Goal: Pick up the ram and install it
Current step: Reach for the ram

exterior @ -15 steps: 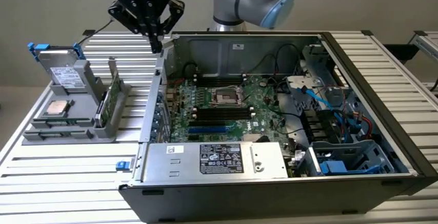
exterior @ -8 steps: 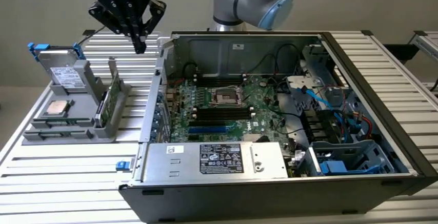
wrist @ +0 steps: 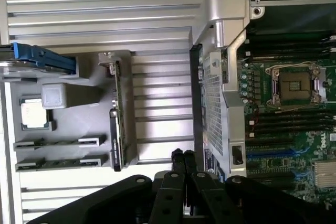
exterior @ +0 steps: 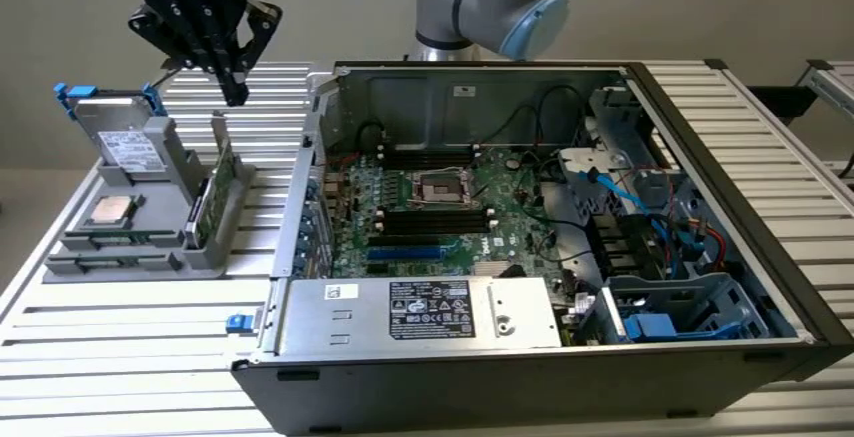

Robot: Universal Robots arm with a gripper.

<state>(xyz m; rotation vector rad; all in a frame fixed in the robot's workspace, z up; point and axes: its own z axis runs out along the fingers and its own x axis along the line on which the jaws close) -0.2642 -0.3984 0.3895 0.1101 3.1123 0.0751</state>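
While the tool (exterior: 236,93) hung over the grey rack (exterior: 127,257) on the counter (exterior: 160,357), at the exterior view's left, I saw its fingers pressed together, pinching nothing. The ram (exterior: 210,189) stood on edge at the rack's front left, below the tool and apart from it, left of the open case (exterior: 467,387).

hand (exterior: 236,89) near ram (exterior: 212,199), open computer case (exterior: 534,389)

Open air lies over the ram (exterior: 211,195), which stands on edge in the grey holder (exterior: 134,249). A card rises close on the exterior view's right (a slim gap), and a drive (exterior: 127,145) stands behind it.
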